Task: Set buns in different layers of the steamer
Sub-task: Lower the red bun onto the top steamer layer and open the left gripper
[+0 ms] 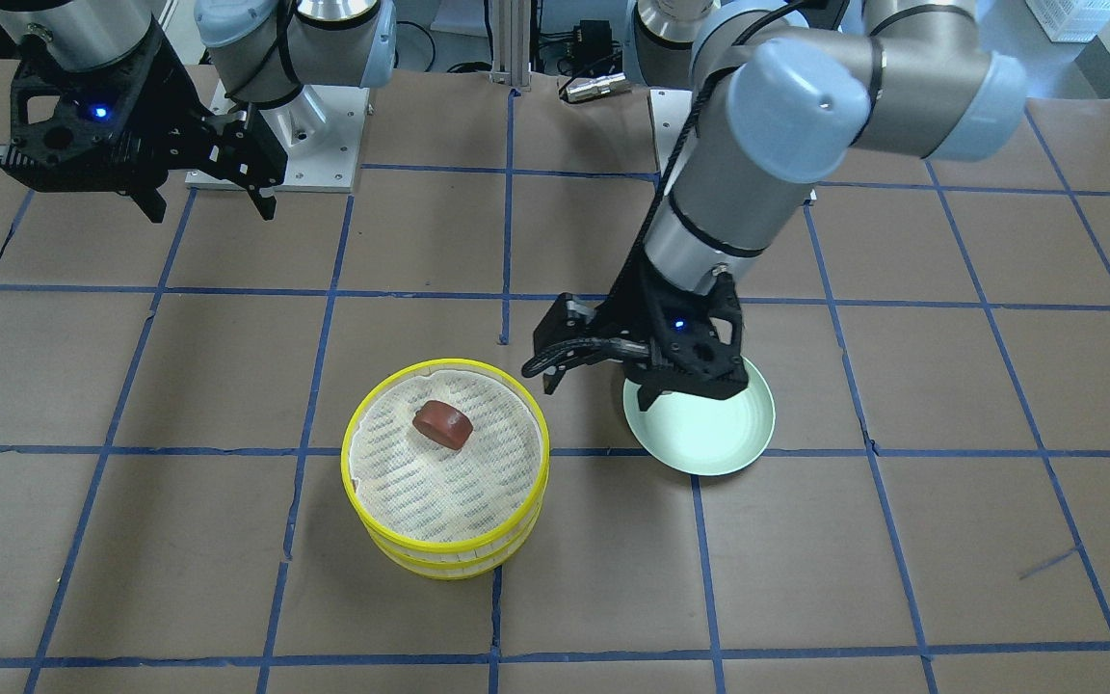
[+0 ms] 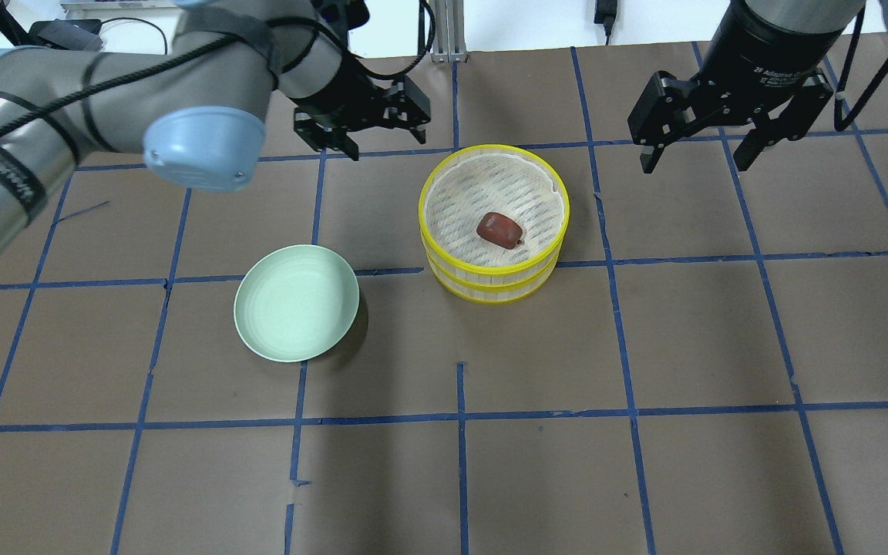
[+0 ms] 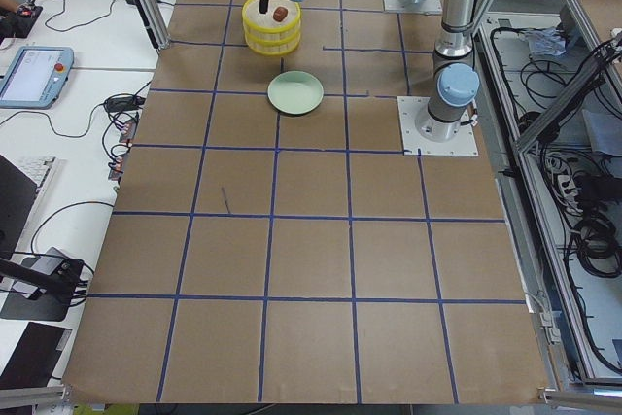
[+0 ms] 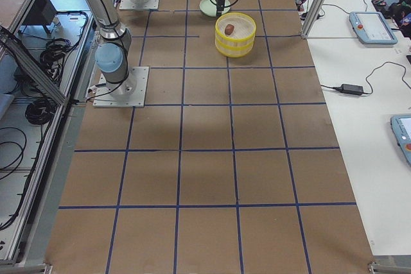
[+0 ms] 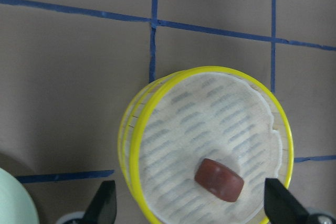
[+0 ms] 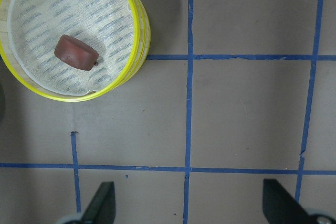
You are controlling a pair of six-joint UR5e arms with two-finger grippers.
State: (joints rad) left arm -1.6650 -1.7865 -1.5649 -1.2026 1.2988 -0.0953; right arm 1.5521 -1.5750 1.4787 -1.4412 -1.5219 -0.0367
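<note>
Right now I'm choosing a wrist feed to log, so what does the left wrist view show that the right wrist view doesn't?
Only the left wrist view: a sliver of the green plate and the open left gripper. Only the right wrist view: the open right gripper. Both: the stacked steamer trays with the reddish-brown bun on the top liner.

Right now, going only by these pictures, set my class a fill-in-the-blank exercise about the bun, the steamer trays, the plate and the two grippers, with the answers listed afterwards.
1. The brown bun lies in the ____ one of the two stacked trays.
2. The rims of the trays are coloured ____.
3. The green plate carries ____ buns.
4. The jaws of the left gripper and the right gripper both stand ____.

Missing words: top; yellow; no; open.
</note>
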